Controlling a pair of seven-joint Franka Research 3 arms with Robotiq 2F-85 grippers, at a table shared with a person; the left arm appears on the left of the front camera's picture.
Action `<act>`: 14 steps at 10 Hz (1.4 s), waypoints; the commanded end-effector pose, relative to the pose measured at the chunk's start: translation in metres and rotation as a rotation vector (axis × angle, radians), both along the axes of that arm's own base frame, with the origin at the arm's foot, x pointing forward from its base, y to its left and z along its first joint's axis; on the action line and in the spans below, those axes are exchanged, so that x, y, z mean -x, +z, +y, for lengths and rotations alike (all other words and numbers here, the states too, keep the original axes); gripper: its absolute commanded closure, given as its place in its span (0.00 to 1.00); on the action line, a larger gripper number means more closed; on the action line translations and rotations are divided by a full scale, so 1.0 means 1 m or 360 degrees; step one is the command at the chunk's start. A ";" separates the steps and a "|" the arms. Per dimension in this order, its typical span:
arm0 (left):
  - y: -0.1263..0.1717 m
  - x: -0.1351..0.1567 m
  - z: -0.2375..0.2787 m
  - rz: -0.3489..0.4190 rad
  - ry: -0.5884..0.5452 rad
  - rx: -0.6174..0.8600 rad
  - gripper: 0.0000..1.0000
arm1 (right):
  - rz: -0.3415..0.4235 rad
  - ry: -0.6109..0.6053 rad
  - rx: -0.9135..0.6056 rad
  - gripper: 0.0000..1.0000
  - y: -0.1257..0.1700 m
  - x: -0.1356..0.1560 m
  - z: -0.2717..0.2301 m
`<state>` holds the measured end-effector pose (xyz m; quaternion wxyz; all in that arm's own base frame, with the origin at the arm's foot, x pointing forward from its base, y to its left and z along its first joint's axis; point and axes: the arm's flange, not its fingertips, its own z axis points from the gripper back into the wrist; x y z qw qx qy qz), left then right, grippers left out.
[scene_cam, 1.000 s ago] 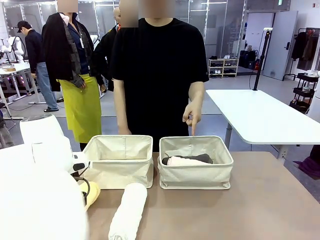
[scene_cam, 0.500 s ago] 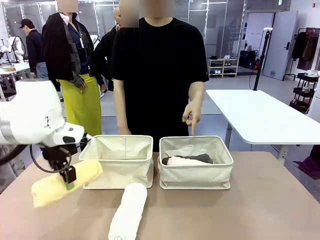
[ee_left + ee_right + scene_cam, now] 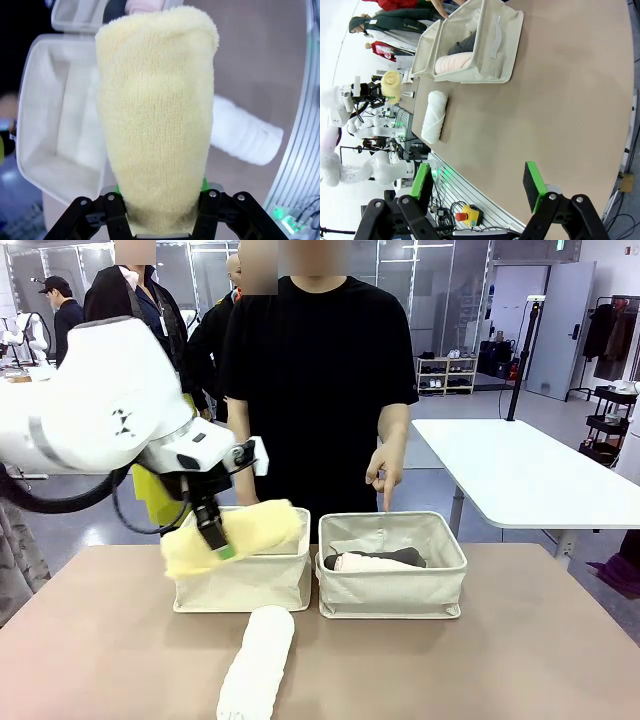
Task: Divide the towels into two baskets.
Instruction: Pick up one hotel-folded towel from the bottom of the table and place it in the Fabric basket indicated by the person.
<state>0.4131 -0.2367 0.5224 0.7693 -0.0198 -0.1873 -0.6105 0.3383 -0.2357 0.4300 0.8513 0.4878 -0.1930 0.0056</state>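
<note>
Left hand point(image 3: 215, 542) clamps the yellow towel point(image 3: 252, 527) over the left basket point(image 3: 245, 585), whose soft rim could snag the roll's overhanging end.

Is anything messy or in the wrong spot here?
Only the white towel: it lies loose on the table, in front of the left basket, not inside one. The yellow towel hangs in the left claw above that basket.

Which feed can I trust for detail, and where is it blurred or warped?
Front view: even light, sharp; the yellow towel in the left end effector is clear. Left wrist view: towel crisp, the left basket and white towel behind it out of focus. Right wrist view: rolled sideways, wide-angle curve on the table edge, open right end effector sharp.
</note>
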 end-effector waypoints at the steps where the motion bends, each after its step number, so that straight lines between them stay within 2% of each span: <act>1: 0.004 -0.028 -0.012 -0.0031 -0.0182 0.0051 0.43 | 0.0031 -0.0016 -0.0021 0.08 0.004 0.003 0.003; 3: 0.018 -0.055 -0.056 -0.0081 -0.0419 0.0042 0.43 | 0.0031 -0.0016 -0.0021 0.08 0.004 0.003 0.003; 5: 0.012 -0.080 -0.101 -0.0112 -0.0543 -0.0003 0.43 | 0.0031 -0.0016 -0.0021 0.08 0.004 0.003 0.003; 7: 0.007 -0.108 -0.152 -0.0190 -0.0594 -0.0084 0.43 | 0.0031 -0.0016 -0.0021 0.08 0.004 0.003 0.003; 11: -0.014 -0.142 -0.230 -0.0164 -0.0652 -0.0177 0.43 | 0.0031 -0.0016 -0.0021 0.08 0.004 0.003 0.003; 14: -0.039 -0.168 -0.243 -0.0111 -0.0610 -0.0239 0.43 | 0.0031 -0.0016 -0.0021 0.08 0.004 0.003 0.003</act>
